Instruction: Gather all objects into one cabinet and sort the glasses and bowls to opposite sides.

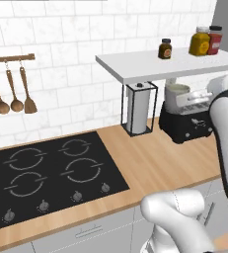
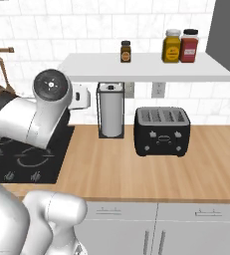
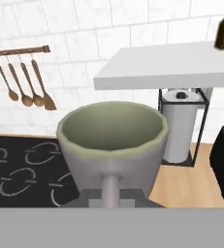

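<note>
Your tool (image 3: 111, 193) is pinched shut on the grey mug (image 3: 112, 140): in the hand view the cup sits upright right in front of the camera, its handle (image 3: 110, 186) facing you and running down between the fingertips. The rim looks dull grey outside with a greenish-cream inside, and the cup is empty.

From the left base view you can see the same mug (image 1: 177, 95) held up in the air at the right, under the white shelf (image 1: 174, 64) and just in front of the black toaster (image 1: 187, 123), clear of the worktop (image 1: 155, 163). In the right base view the robot's own upper arm hides the mug, so you cannot check the grip from there.

Behind the mug, against the tiled wall, the paper towel roll in its black wire stand (image 1: 141, 107) sits between the hob and the toaster. The black hob (image 1: 51, 173) lies at the left of the worktop, and wooden spoons hang from a rail (image 1: 9, 59) on the wall above it.

On the white shelf you have a small brown jar (image 2: 126, 51) standing apart to the left, and the yellow spice jar (image 2: 172, 46) and red spice jar (image 2: 189, 46) just beside each other to the right
</note>
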